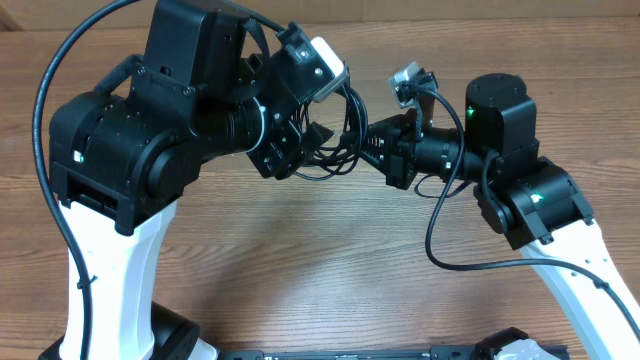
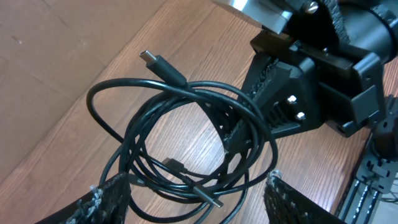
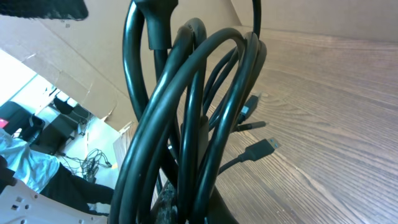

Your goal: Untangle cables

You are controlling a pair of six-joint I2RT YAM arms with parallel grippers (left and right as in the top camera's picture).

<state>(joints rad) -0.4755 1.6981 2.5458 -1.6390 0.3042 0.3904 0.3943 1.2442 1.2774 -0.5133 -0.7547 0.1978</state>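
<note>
The cables form a loose coil, its loop lying between the spread left fingers, its far strands clamped by the right fingers.

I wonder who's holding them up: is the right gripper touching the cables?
Touching. The left wrist view shows the right gripper closed on the coiled cables, with several strands pinched between its fingertips.
</note>
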